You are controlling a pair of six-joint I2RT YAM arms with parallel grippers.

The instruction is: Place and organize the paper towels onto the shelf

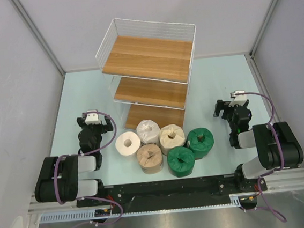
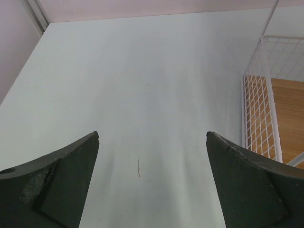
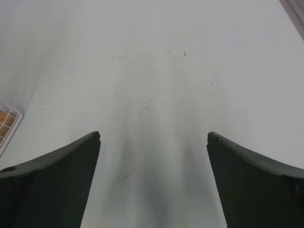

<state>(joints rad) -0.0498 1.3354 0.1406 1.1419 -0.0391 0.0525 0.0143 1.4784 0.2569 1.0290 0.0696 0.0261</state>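
The pale mint bench point(image 1: 219, 86) is lightly scuffed, and plain grey walls point(image 1: 8, 79) box it in on three sides. A black rail point(image 1: 170, 187) at its near edge carries both arms. The left tool point(image 2: 152, 142) and right tool point(image 3: 153, 140) hang low over the bench, fingers spread wide, gripping nothing. Between the arms six rolls point(image 1: 171, 138) stand on end on the bench in a tight cluster: two green at the right, two tan in the middle, two white at the left and rear. Just behind them stands the shelf point(image 1: 146, 58), with its wire side showing at the right of the left wrist view.
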